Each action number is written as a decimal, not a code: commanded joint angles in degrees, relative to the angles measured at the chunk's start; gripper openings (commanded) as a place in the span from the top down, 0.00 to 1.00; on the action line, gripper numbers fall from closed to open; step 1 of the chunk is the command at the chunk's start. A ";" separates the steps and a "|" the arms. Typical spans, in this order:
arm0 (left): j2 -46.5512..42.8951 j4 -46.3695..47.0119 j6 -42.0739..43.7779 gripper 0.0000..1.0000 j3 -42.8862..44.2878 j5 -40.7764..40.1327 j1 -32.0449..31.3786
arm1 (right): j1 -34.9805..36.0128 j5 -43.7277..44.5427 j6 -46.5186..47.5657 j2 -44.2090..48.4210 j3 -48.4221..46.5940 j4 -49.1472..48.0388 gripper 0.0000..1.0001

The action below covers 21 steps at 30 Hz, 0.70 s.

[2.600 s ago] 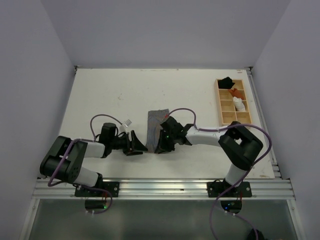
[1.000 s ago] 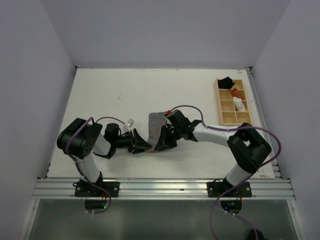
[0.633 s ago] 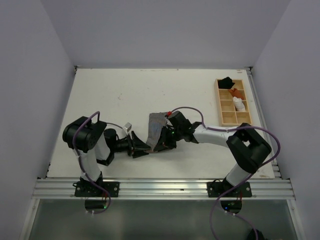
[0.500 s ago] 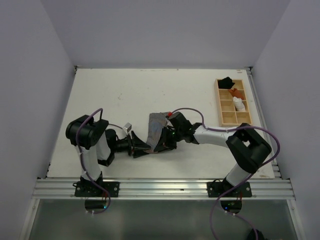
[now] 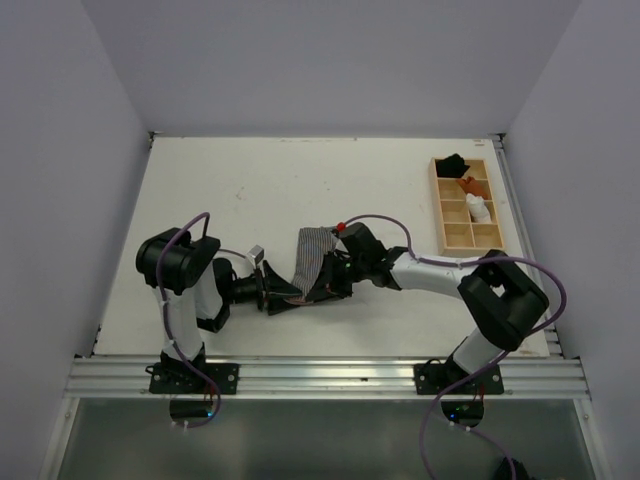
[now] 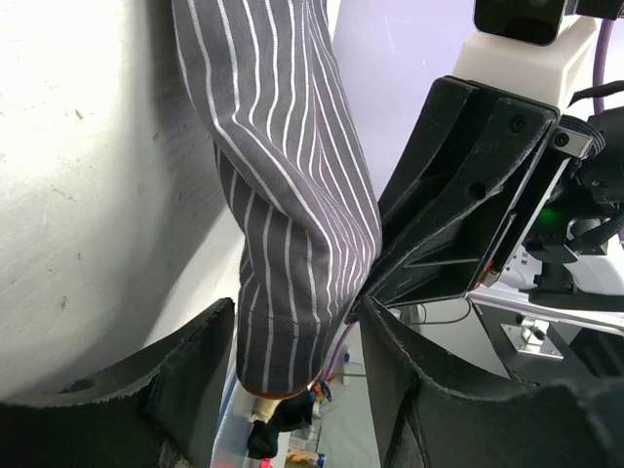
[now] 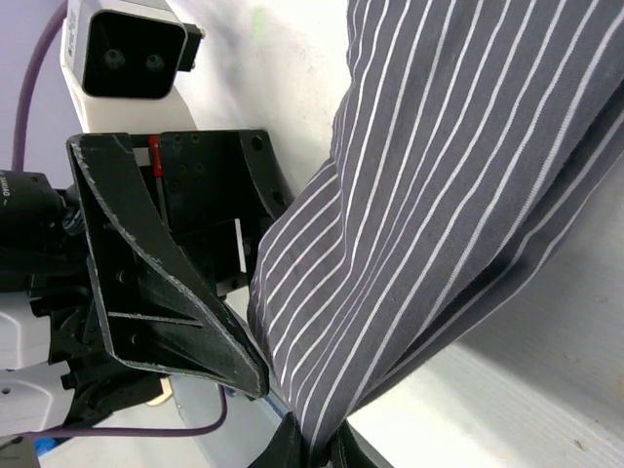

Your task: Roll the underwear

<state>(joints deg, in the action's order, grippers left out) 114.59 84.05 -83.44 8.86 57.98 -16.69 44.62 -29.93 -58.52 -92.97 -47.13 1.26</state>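
**A:** Where's the underwear (image 5: 312,258)?

**B:** Middle of the top view, on the white table (image 5: 230,190). Its lower end is bunched up between the two arms.

**A:** The right pincer (image 5: 326,288)?

**B:** Clamped on the striped cloth. In its wrist view the fabric narrows into the closed fingers at the bottom edge.

**A:** And the left pincer (image 5: 282,296)?

**B:** Apart. Its fingers (image 6: 185,390) stand on either side of the cloth's hanging edge, with the right pincer's black body just behind.

**A:** Anything else?

**B:** A wooden tray (image 5: 437,215) at the right, holding black, orange and white bundles.
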 commanded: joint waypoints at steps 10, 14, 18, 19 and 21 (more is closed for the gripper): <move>3.10 21.50 -4.36 0.43 -0.25 -1.37 -0.98 | 0.12 -3.55 -2.38 2.35 1.43 -4.95 1.00; 3.45 22.12 -4.63 0.50 -0.16 -1.55 -1.68 | 0.20 -3.64 -2.47 2.35 1.52 -5.12 1.00; 4.86 24.49 -5.86 0.59 -0.78 -1.64 -1.68 | 0.20 -3.64 -2.56 2.44 2.31 -5.47 1.00; 4.95 24.49 -6.03 0.64 -0.86 -1.64 -1.59 | 0.12 -3.55 -2.56 2.44 2.57 -5.56 1.00; 4.68 24.49 -6.21 0.71 -0.95 -1.81 -1.68 | 0.20 -3.12 -2.13 2.70 2.66 -4.86 1.00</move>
<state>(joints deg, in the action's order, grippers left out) 116.84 83.83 -86.48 9.54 57.65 -17.87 44.62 -31.51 -60.45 -92.49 -44.66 -1.34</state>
